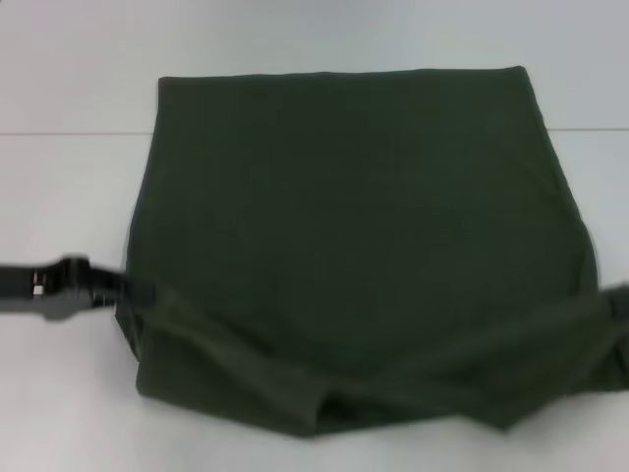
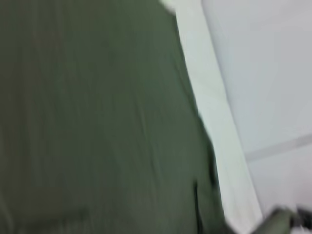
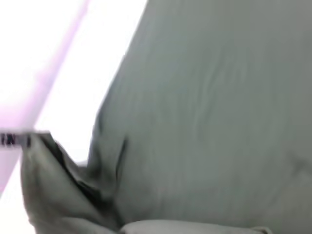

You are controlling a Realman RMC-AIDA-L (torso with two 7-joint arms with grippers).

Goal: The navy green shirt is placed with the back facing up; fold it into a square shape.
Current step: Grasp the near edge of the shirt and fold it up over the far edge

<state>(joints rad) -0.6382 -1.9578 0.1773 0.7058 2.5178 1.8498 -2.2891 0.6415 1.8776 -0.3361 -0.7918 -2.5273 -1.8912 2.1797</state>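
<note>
The navy green shirt (image 1: 364, 236) lies spread on the white table (image 1: 69, 69), its plain side up and its far edge a straight line. Both grippers hold up the shirt's near part, which sags in two slanted bands of cloth that run from the side edges toward the middle of the near edge, where a dark gap shows between them. The left gripper (image 1: 133, 291) sits at the shirt's left edge, low on that side, right where the left slanted band begins; its dark body reaches out over the table away from the shirt, and its tips touch the cloth. They pinch the fabric. The right gripper (image 1: 617, 301) appears only as a dark shape at the shirt's right edge, level with the start of the right slanted band, and its claw pinches the fabric too. In the left wrist view the shirt (image 2: 97, 117) fills most of the picture, with a strip of table (image 2: 214, 122) beside its edge. In the right wrist view the shirt (image 3: 214, 117) lies flat, with a bunched fold of cloth near its edge.
</note>
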